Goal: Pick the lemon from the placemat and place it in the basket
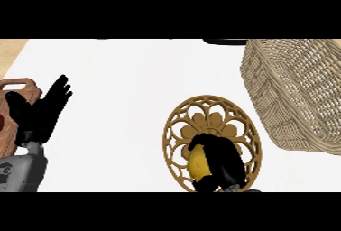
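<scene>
My right hand: my black right hand (220, 160) comes in from the lower edge of the head view, over the near half of the placemat. Its fingers are curled round the lemon, wrapping its far end and its right side.

Lemon: the yellow oval lemon (198, 165) sits inside my right hand's grasp. Only its left flank shows past my fingers. It lies over the near part of the placemat, left of the placemat's middle. I cannot tell whether it rests on the mat or is already raised off it.

Placemat: the round tan openwork placemat with a flower pattern (212, 116) lies flat on the tabletop, right of centre. Its far half is bare.

Basket: the large beige woven wicker basket (300, 85) stands at the right, beyond and to the right of the placemat. Its near wall is just beside the placemat's right rim. The lemon and my hand are apart from it, nearer to me and to its left.

My left hand: my black left hand (41, 112) rests open at the left edge, fingers straight and pointing up, holding nothing.

Board: a brown wooden board with a handle loop (8, 140) lies partly behind my left hand at the left edge.

Tabletop: the white tabletop (120, 81) carries all of it.
</scene>
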Robot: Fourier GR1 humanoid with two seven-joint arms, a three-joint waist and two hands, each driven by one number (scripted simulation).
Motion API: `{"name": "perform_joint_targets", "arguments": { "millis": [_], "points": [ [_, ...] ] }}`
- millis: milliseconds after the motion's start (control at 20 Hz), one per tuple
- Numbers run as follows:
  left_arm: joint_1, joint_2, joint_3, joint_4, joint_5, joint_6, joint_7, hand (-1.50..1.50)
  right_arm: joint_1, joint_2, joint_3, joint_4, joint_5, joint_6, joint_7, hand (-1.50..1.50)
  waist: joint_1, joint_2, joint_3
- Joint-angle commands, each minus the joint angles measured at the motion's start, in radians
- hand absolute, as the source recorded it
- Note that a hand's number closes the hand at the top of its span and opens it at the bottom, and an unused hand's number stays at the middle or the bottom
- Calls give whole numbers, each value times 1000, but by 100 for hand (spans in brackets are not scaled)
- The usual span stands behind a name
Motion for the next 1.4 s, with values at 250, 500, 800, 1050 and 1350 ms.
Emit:
{"name": "perform_joint_targets", "arguments": {
  "millis": [250, 500, 800, 1050, 1350],
  "points": [
    [-30, -7, 37, 54, -11, -19, -31, 0, 28, 22, 30, 68, 61, -20, -55, 150, -1, 6, 3],
    [-19, -28, -17, 1, -19, -21, -20, 0, -233, 59, -227, 178, 15, -185, 397, 150, 60, 33, 1],
    [-68, -32, -39, 1, -20, -36, -6, 0, -443, 60, -357, 327, 47, -326, 640, 150, 126, 52, 3],
    [-90, -44, -64, 10, -25, -50, -7, 0, -642, 60, -433, 394, 131, -528, 644, 150, 150, 51, 3],
    [-112, -46, -67, 15, -26, -49, 7, 0, -858, 60, -487, 520, 347, -638, 672, 150, 169, 46, -3]
  ]
}}
